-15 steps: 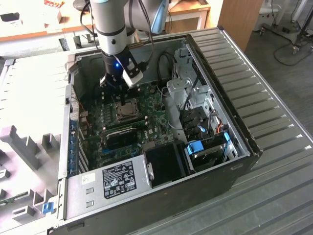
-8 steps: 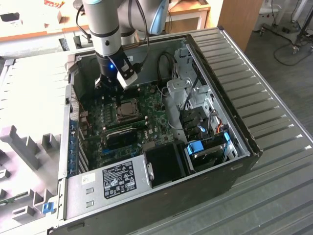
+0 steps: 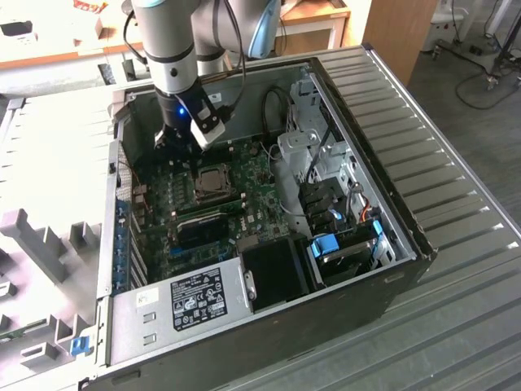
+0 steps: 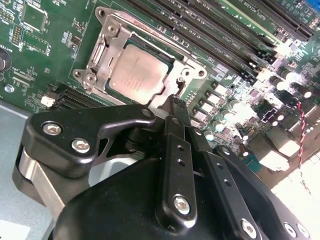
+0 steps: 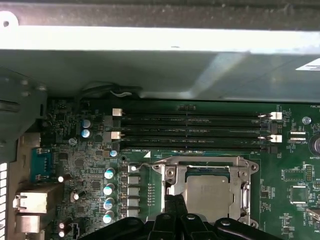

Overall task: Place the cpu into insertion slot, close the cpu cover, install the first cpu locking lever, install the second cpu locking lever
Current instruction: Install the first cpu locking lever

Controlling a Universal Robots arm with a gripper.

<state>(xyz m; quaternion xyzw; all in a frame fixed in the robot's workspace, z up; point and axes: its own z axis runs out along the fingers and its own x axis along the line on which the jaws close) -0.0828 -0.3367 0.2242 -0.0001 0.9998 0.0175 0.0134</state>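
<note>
the cpu [image 4: 136, 74] sits framed by the lowered cpu cover [image 4: 106, 42]; the gripper [image 4: 174, 104], fingers pinched narrow together, hovers at the cover's edge.

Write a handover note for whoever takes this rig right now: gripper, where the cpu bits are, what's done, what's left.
Gripper: shut, tips at the cover's edge, nothing seen between them.
Cpu: seated in the slot.
Cover: lying flat around the cpu, looks closed.
Done: cpu placed; cover apparently down.
Left: the two locking levers. A thin wire lever runs beside the cover; whether it is latched cannot be told.
</note>
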